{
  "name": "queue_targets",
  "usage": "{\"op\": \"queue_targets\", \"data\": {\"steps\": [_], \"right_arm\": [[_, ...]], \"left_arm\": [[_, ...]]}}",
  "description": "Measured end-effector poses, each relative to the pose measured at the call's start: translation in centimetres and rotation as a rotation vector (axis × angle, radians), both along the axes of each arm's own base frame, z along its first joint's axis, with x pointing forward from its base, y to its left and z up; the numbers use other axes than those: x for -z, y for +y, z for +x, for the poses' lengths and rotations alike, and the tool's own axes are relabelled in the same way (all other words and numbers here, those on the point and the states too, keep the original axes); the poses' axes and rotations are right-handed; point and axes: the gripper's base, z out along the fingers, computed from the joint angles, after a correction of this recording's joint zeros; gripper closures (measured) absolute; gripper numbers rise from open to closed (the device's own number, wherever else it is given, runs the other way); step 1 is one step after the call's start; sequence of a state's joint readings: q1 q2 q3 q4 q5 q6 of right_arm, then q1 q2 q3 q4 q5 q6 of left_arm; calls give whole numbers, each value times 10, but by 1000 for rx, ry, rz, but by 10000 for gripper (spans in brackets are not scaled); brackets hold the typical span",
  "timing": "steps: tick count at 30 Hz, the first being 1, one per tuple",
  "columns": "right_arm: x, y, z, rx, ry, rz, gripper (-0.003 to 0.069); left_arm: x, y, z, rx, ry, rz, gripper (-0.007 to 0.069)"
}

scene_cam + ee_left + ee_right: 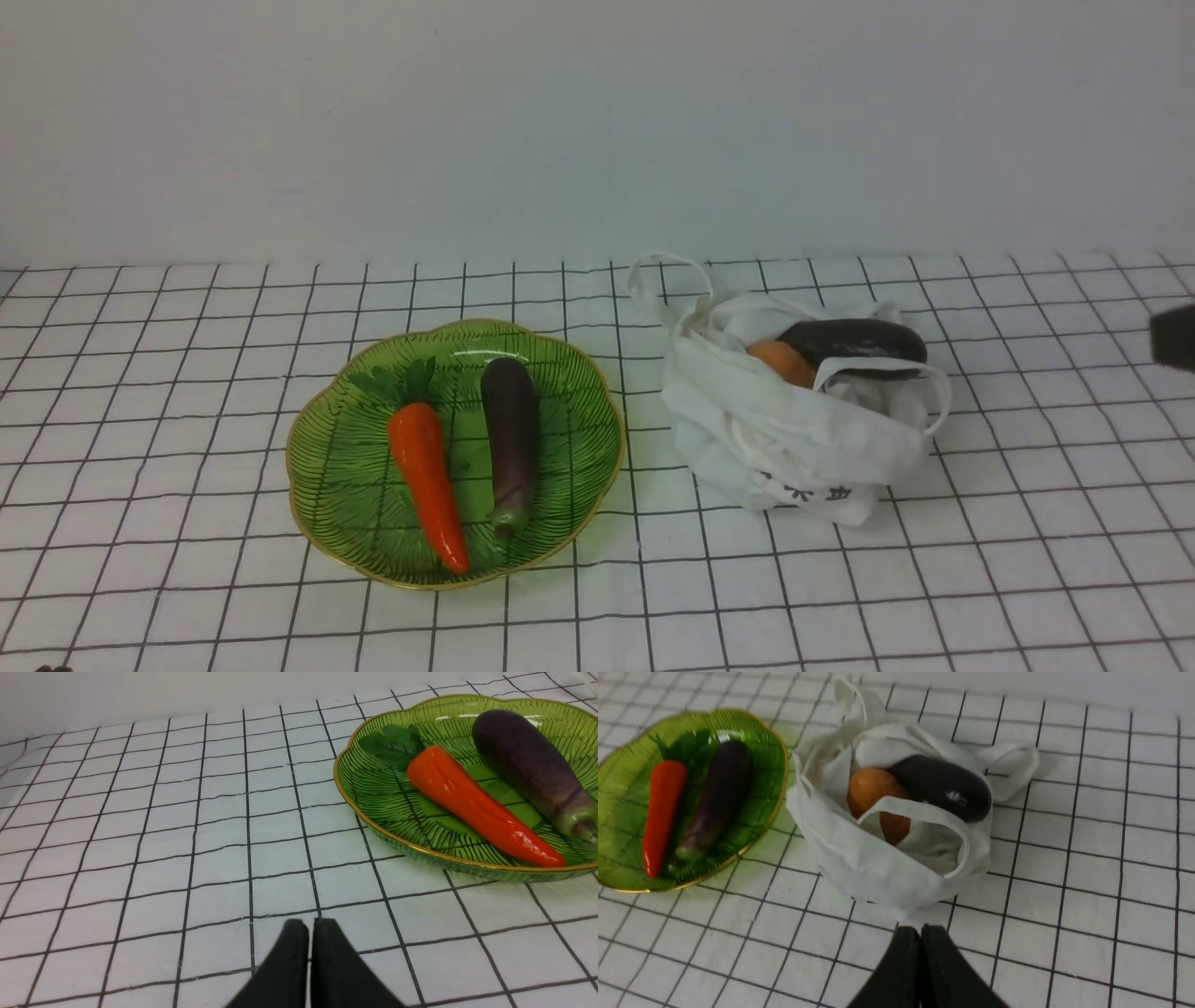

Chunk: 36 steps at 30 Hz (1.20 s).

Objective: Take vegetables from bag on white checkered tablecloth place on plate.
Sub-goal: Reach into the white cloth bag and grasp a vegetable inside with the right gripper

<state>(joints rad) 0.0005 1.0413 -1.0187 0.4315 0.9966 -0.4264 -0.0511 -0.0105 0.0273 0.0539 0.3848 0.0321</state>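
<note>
Lying crosswise in the bag (pixel 859 868) just ahead of the right tool (pixel 920 931), whose jaws are together, the eggplant (pixel 941 786) sits nearer that arm.

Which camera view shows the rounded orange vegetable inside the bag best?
The right wrist view: it looks down into the open bag, so the orange vegetable shows beside the dark eggplant, crossed by a handle. The front view shows a small part above the bag. The left wrist view misses it.
</note>
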Motion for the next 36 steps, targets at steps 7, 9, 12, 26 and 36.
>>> {"op": "queue_targets", "data": {"steps": [7,9,12,26,36], "right_arm": [[10,7,107,-64,145,37,663],[22,10,127,-96,192,32,649],[40,18,164,-146,268,23,583],[112,56,227,-231,405,-186,169],[137,61,228,-247,505,-206,120]], "left_arm": [[0,0,0,0,0,0,632],[0,0,0,0,0,0,632],[0,0,0,0,0,0,632],[0,0,0,0,0,0,632],[0,0,0,0,0,0,632]]}}
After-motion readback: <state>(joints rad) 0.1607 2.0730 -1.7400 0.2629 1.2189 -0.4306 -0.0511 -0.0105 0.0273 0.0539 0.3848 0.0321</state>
